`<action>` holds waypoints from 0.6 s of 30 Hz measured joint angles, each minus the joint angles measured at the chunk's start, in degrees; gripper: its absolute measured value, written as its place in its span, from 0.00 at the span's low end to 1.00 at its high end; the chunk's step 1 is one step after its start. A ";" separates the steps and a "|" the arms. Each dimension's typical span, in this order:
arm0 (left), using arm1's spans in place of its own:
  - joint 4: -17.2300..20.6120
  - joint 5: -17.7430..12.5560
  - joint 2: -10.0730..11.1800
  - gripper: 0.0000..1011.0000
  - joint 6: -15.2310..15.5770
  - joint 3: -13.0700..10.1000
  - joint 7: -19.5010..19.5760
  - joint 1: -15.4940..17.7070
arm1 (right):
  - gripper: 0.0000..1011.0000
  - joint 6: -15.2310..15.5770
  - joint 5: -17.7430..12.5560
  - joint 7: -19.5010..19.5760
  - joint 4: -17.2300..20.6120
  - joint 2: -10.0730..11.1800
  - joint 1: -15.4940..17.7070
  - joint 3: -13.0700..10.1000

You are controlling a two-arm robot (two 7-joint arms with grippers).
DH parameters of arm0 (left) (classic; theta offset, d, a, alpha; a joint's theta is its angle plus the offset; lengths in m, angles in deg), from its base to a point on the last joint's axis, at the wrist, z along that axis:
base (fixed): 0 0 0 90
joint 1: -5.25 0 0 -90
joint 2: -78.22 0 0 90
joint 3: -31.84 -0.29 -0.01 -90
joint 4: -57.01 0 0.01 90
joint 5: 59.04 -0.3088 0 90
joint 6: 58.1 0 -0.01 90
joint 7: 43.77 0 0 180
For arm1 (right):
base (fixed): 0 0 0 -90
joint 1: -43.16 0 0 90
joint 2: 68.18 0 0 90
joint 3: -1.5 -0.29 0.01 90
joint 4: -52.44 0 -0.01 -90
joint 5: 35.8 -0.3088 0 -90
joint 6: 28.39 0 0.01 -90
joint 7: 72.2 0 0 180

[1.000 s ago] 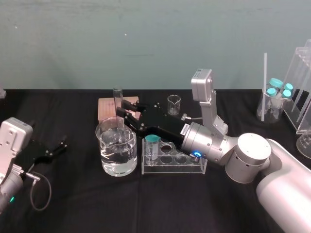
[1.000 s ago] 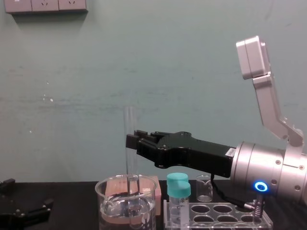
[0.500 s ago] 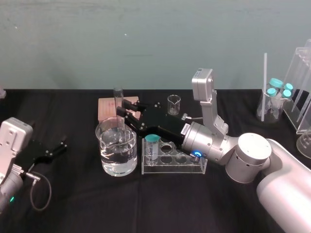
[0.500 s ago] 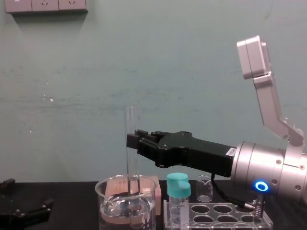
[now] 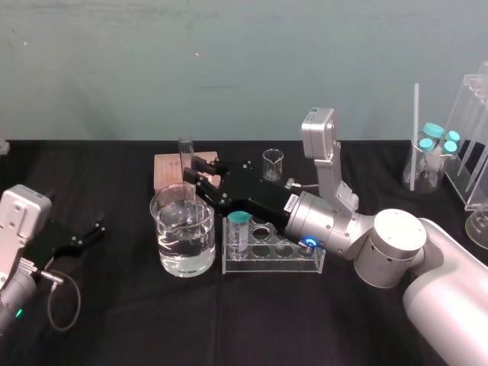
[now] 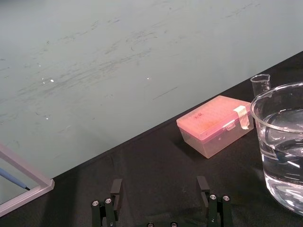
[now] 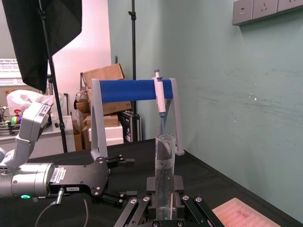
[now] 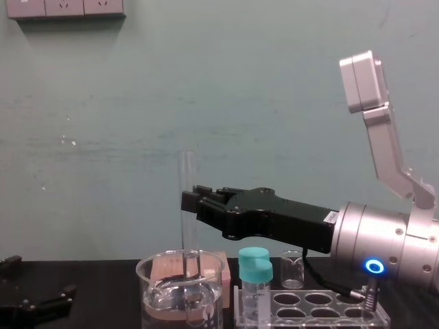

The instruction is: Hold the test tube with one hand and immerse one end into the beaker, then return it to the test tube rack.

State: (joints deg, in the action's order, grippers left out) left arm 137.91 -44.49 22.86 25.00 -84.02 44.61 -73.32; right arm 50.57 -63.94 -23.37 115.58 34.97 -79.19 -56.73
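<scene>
Likely fragile and slick, the test tube [image 8: 186, 171] is pinched above mid-length by the right gripper [image 8: 189, 202], tip inside the beaker [image 8: 145, 288]; left gripper [image 5: 97, 230] rests agape, lower left.

The head camera is looking forward and down from high up, taking in the whole black surface [image 5: 229, 328]. The chest camera is sitting lower and nearer, looking level across at the beaker [image 8: 152, 296] and test tube rack [image 8: 322, 317] side-on; both views are sharing these. The left wrist camera is looking low over the left end effector [image 6: 159, 179] toward the beaker. The right wrist camera is facing along the right end effector [image 7: 164, 208], with the test tube [image 7: 164, 170] close up.
</scene>
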 joint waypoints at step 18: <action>0.00 0.00 0.00 0.99 0.00 0.00 0.00 0.00 | 0.21 -0.02 -0.01 0.06 -0.29 -0.12 -0.07 0.00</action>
State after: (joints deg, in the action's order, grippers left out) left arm 137.91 -44.49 22.86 25.00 -84.02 44.61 -73.32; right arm 50.55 -63.95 -23.31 115.29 34.86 -79.26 -56.73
